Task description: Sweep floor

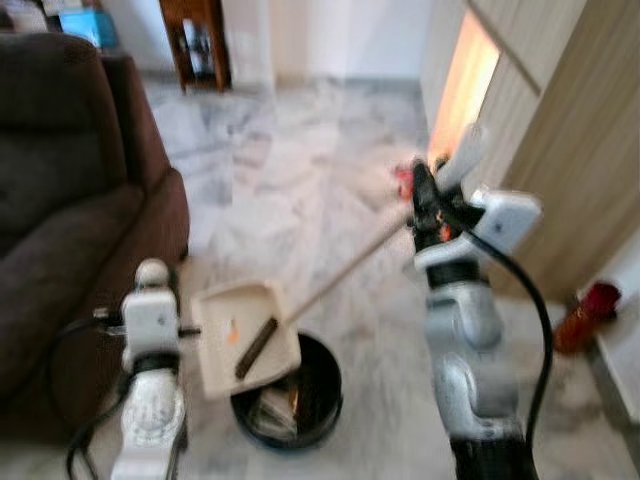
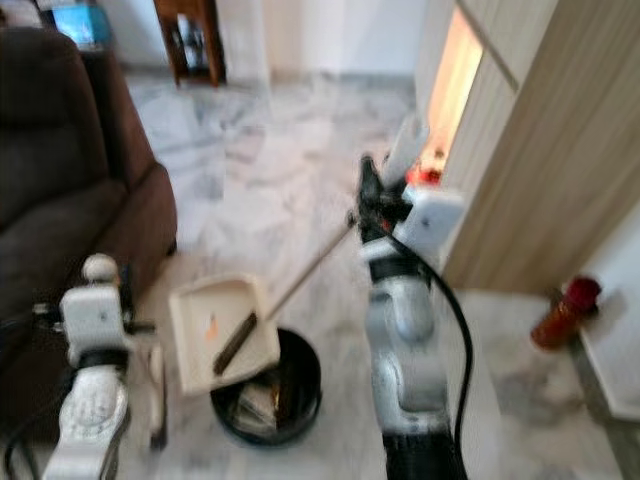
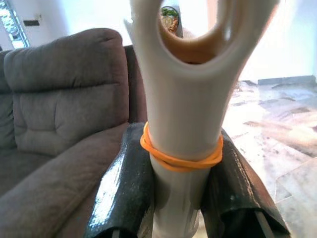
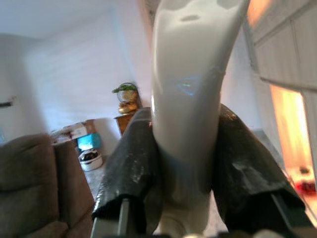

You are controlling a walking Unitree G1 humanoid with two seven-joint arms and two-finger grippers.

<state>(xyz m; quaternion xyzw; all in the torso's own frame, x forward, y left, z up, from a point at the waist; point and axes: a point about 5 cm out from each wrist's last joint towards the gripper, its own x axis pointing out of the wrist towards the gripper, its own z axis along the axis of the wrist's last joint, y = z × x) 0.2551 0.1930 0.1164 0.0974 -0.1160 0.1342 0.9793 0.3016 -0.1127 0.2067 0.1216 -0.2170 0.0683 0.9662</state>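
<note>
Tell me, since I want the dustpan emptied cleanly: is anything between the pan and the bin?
Nothing visible. The dustpan, held by the right pincer, hangs tilted right over the black bin, its lower edge above the bin's open mouth.

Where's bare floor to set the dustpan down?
Bare floor lies ahead, between the sofa and the wooden cabinet. Crowded: the bin under the dustpan, and the red bottle at right. Left end effector and right end effector grip handles.

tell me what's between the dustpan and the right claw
In the left eye view, a long thin handle runs over bare marble floor from the dustpan, tilted over the black bin, toward the right claw.
</note>
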